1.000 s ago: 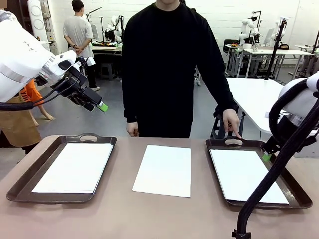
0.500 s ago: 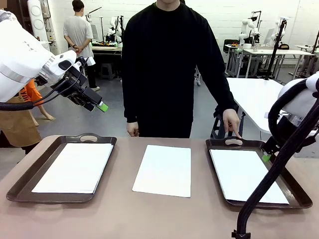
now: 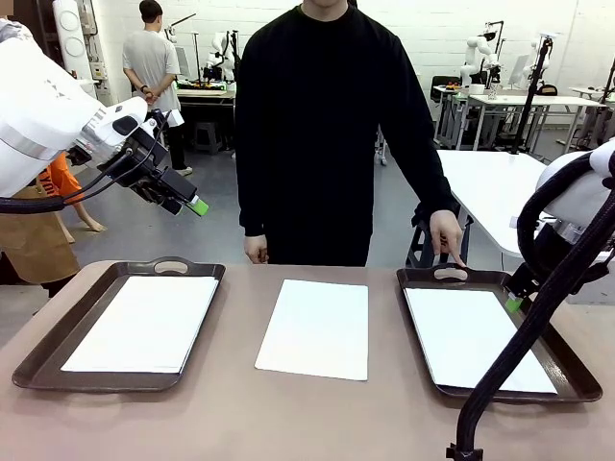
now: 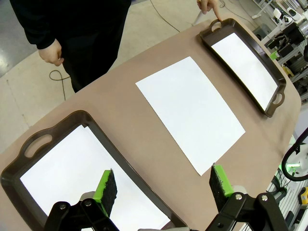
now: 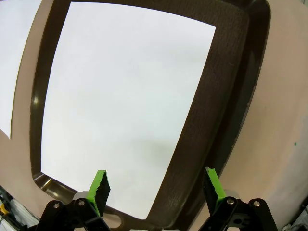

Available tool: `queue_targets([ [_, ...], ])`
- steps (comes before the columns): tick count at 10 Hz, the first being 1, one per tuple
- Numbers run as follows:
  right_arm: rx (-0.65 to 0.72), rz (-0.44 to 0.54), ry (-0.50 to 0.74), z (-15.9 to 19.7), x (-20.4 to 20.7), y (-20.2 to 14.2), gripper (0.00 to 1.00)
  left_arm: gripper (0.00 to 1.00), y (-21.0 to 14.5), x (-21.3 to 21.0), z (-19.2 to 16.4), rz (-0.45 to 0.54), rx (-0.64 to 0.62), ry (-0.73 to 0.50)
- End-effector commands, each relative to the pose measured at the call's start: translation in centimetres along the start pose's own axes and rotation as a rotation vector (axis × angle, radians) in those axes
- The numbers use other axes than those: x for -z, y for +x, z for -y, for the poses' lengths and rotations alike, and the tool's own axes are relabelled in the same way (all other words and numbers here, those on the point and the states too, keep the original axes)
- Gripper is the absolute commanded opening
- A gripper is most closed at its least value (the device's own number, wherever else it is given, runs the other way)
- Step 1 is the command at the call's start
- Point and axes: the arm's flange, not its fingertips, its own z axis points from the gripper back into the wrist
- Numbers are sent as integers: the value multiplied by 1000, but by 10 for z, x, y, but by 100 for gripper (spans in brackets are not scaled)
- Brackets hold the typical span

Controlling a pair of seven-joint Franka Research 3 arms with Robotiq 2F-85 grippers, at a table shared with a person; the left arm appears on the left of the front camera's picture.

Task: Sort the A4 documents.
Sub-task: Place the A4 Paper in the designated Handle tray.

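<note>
Three white A4 documents lie flat. One sheet (image 3: 144, 324) lies in the left brown tray (image 3: 38, 355), one (image 3: 315, 327) on the bare table between the trays, and one (image 3: 476, 336) in the right tray (image 3: 567, 370). My left gripper (image 3: 192, 202) hangs high above the left tray, open and empty; its wrist view looks down past its fingertips (image 4: 108, 185) onto the middle sheet (image 4: 190, 113). My right gripper (image 5: 156, 185) hovers open over the right tray's sheet (image 5: 125, 96), close to the tray's rim (image 5: 226, 96), holding nothing.
A person in black stands at the far edge, one finger (image 3: 455, 257) pointing at the right tray's handle (image 3: 450, 275); the other hand (image 3: 255, 250) hangs by the table edge. A black cable (image 3: 538, 317) from my right arm crosses in front of the right tray.
</note>
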Motion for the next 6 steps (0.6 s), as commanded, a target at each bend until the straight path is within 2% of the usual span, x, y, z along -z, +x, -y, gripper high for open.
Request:
queue_targets([
  [1, 2, 2, -2, 1, -2, -1, 100, 100, 0, -1, 0, 7, 0, 7],
  [6, 2, 2, -2, 1, -2, -1, 100, 100, 0, -1, 0, 7, 0, 7],
])
